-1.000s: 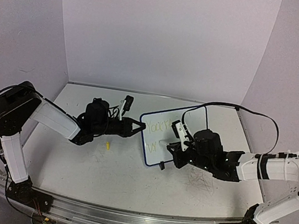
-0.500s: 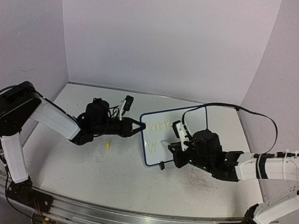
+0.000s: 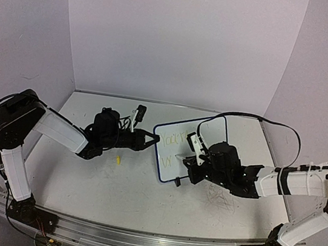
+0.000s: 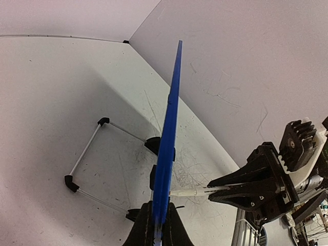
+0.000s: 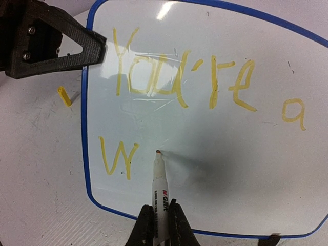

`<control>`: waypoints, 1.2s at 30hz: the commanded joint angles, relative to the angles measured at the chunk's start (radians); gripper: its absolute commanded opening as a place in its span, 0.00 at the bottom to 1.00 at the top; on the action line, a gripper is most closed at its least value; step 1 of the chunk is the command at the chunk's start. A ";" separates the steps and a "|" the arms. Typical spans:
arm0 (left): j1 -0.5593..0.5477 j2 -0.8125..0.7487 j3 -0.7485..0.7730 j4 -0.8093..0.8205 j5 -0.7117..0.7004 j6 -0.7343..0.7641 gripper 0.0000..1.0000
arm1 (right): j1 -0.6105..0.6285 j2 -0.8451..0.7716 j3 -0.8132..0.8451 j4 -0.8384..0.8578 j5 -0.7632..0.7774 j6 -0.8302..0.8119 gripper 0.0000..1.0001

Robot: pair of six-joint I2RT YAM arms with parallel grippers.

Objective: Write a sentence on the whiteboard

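The whiteboard [image 3: 206, 135] stands tilted at the table's middle right, with a blue rim. My left gripper [image 3: 152, 138] is shut on its left edge; the left wrist view shows the board edge-on [image 4: 171, 113] between my jaws [image 4: 159, 225]. The sentence [image 5: 182, 77] reads "You're a" in yellow, with a "W" [image 5: 117, 159] below. My right gripper [image 3: 190, 160] is shut on a white marker [image 5: 160, 192]. The marker's tip [image 5: 158, 152] is at the board just right of the "W". The marker also shows in the left wrist view [image 4: 197, 191].
A small yellow cap [image 3: 118, 159] lies on the table left of the board. A black and white camera mount sits on my left gripper. A wire stand [image 4: 87, 154] lies behind the board. Old scribbles [image 3: 220, 198] mark the table. Walls close in on three sides.
My right gripper has shifted slightly left and up with the marker. The left arm and the board have not moved.
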 commanded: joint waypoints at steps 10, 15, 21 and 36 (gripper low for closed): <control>0.007 -0.007 0.034 -0.029 -0.020 -0.024 0.00 | 0.027 0.023 0.041 -0.009 -0.001 0.009 0.00; 0.007 -0.006 0.035 -0.029 -0.019 -0.022 0.00 | 0.034 0.032 0.044 -0.027 -0.002 0.014 0.00; 0.007 -0.007 0.035 -0.028 -0.019 -0.019 0.00 | 0.039 0.037 0.027 -0.038 -0.004 0.032 0.00; 0.007 -0.009 0.031 -0.029 -0.015 -0.018 0.00 | 0.040 0.037 0.000 -0.061 0.030 0.056 0.00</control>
